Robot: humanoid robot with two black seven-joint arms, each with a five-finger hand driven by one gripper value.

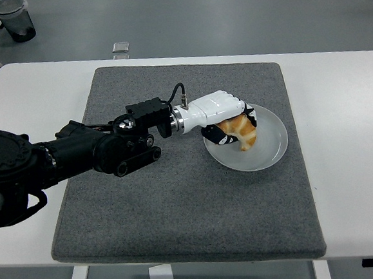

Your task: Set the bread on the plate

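Observation:
A golden-brown piece of bread [244,133] is held over the white plate [271,149] on the grey mat. My left hand [227,117], white with black finger parts, reaches in from the left and is shut on the bread, its fingers wrapped over the top of it. The lower end of the bread hangs down at the plate's middle; I cannot tell whether it touches the plate. The right arm does not show.
The grey felt mat [178,198] covers most of the white table [351,100]. A dark bin [15,20] stands on the floor at the top left. A small clear object [121,47] lies beyond the table's far edge.

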